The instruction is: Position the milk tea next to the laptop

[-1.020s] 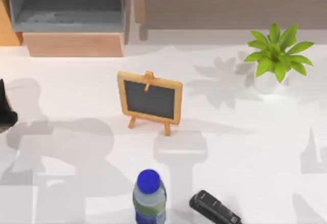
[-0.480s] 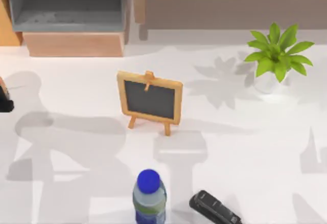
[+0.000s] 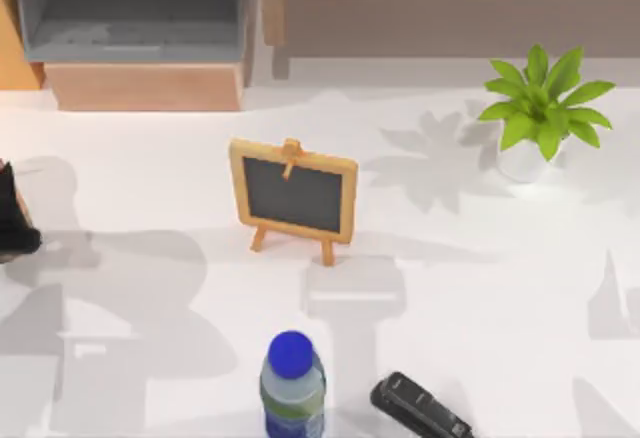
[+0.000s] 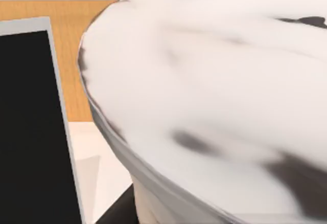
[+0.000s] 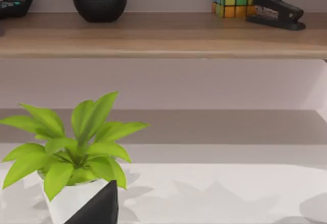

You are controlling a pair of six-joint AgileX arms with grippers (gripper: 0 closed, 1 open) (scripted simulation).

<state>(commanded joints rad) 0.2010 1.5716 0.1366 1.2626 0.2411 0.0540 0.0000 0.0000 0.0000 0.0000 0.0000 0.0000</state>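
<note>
At the table's far left edge, my left gripper (image 3: pixel 12 220) apparently carries the white-domed plastic milk tea cup (image 4: pixel 214 96) close beside the dark-screened, grey-framed laptop (image 4: pixel 30 127), near its destination; I cannot confirm the grip.

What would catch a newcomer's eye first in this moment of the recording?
Probably the small chalkboard on its wooden easel, mid-table in the top view, and the green plant in a white pot toward the right. In the left wrist view, the white domed lid of the milk tea looms very close beside the laptop with its dark screen. A blue-capped bottle stands at the near edge beside a black remote control.
</note>
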